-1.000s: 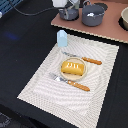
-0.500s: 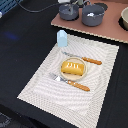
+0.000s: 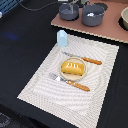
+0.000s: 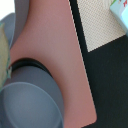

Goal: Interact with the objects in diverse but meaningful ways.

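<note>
A yellow bread-like block (image 3: 73, 67) lies on a small plate in the middle of the striped placemat (image 3: 102, 95). A pale blue carton (image 3: 62, 38) stands upright at the mat's far corner and also shows in the wrist view (image 4: 120, 7). The grey saucepan (image 3: 69, 10) and the grey pot (image 3: 93, 14) stand side by side on a pinkish board (image 3: 107, 30). Only a pale bit of my gripper (image 3: 75, 2) shows at the frame's edge above the saucepan. It is a finger; the rest is cut off. The wrist view looks down into a grey vessel (image 4: 30, 102) on the board, and a fingertip shows at the left edge.
A knife (image 3: 84, 59) and a fork (image 3: 71, 83) with brown handles flank the plate on the mat. A round bowl (image 3: 124, 18) sits at the board's end on the exterior view's right. Black cloth (image 3: 25, 55) covers the table around the mat.
A second ago the pale hand stood plainly over the saucepan. It has since drawn back toward the frame's edge. The saucepan, pot and items on the mat have not moved.
</note>
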